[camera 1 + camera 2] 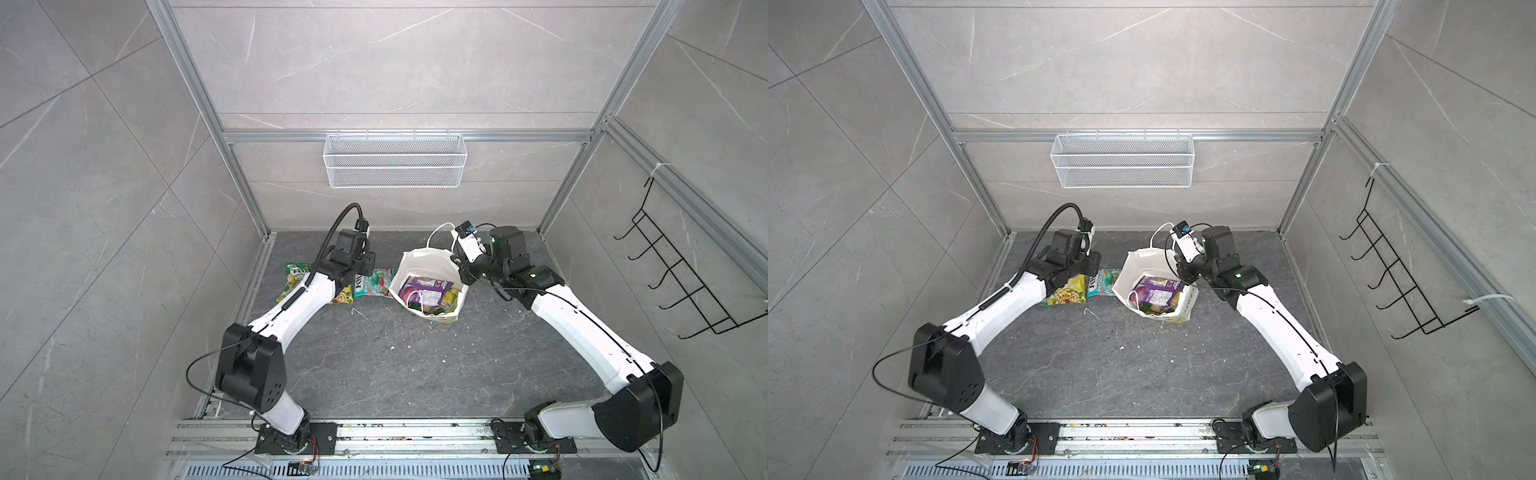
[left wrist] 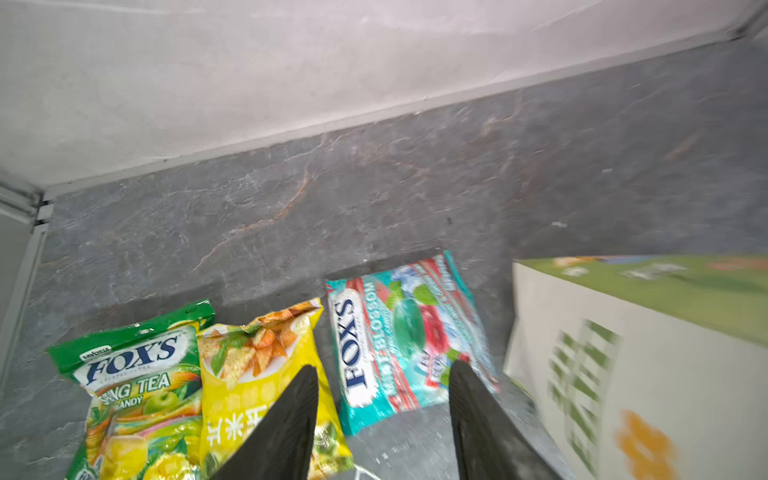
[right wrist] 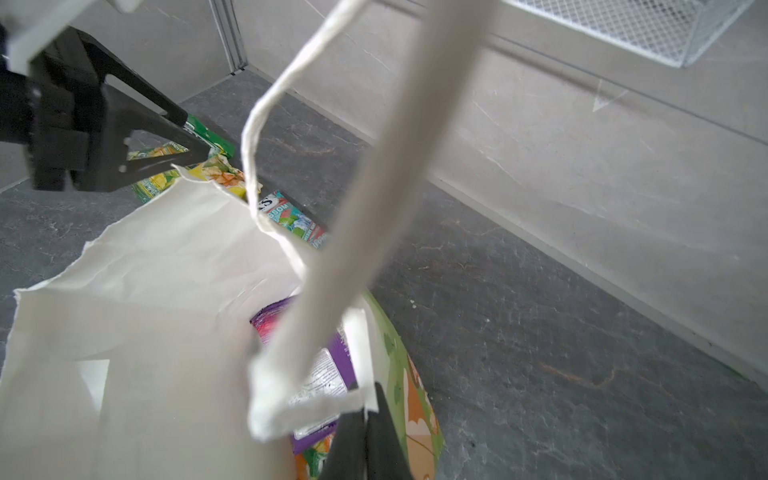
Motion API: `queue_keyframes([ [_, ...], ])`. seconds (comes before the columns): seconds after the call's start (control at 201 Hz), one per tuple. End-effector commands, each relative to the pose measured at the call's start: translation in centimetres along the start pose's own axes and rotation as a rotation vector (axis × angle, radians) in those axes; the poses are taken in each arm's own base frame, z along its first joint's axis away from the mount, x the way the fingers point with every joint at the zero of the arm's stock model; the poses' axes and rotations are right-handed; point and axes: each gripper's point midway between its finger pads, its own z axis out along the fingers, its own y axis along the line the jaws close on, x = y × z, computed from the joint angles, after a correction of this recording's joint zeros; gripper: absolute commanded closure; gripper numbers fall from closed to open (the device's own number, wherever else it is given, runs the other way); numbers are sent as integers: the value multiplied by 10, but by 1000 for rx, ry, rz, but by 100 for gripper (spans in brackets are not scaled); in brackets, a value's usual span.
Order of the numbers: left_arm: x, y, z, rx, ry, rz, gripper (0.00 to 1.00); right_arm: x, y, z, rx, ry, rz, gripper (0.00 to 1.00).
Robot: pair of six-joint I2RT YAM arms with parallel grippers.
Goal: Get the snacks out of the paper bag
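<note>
While the right gripper [image 3: 365, 409] has its fingers clamped on the far-right rim, paper bag [image 1: 415, 266]: stands open, right of centre — purple packet [image 1: 424, 286] on top inside.
Left gripper [image 2: 384, 365]: fingers apart, empty, above three packets [image 2: 249, 395] lying left of the bag.
Next reach: enter the mouth from above, avoid the loose cord handle [image 1: 422, 307] — nip the packet's edge.

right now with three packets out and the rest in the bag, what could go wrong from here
1. The right gripper pinches only the thin rim of the paper bag; it might tear or slip, letting the mouth sag shut.
2. A cord handle lies over the purple packet inside; the open left gripper could snag it when reaching in.
</note>
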Motion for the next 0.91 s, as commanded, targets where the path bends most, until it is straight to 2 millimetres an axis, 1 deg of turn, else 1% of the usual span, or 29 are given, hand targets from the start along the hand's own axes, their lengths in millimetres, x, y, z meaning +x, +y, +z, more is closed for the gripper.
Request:
queue_keyframes([
  [0.0,-18,-22,-33,108,-128,4,50,-4,18,-11,-34,-79,-96,100],
  [0.04,-15,-25,-41,133,-131,4,52,1,20,-11,-27,-69,-103,100],
  [0.114,-5,-45,-53,232,-130,25,55,10,25,-6,-21,-44,-111,100],
  [0.159,5,-56,-59,259,-124,51,58,16,28,-3,-13,-27,-126,100],
  [0.199,15,-66,-64,294,-121,86,62,21,26,-1,9,-16,-123,100],
  [0.229,22,-71,-68,308,-129,103,62,24,24,1,22,-10,-111,100],
  [0.264,34,-74,-70,309,-130,103,63,25,22,2,34,-10,-102,100],
  [0.309,43,-74,-73,321,-139,78,63,24,21,1,42,-18,-88,100],
  [0.398,67,-70,-73,321,-160,13,66,14,19,-3,51,-58,-59,100],
  [0.473,96,-62,-63,295,-135,-49,72,9,21,-4,39,-70,-57,100],
  [0.557,119,-75,-55,365,-125,-59,72,5,21,-2,37,-72,-60,100],
  [0.622,131,-82,-43,394,-85,-70,78,3,20,-2,38,-81,-57,100],
  [0.642,133,-87,-41,414,-78,-62,80,1,20,-2,38,-87,-55,100],
  [0.722,141,-102,-27,450,-67,-39,81,-3,22,-3,27,-104,-45,100],
  [0.806,148,-108,-8,451,-49,-66,85,-5,25,-2,10,-114,-44,100],
  [0.906,144,-126,9,490,-52,-66,85,-6,22,-1,24,-117,-43,100],
])
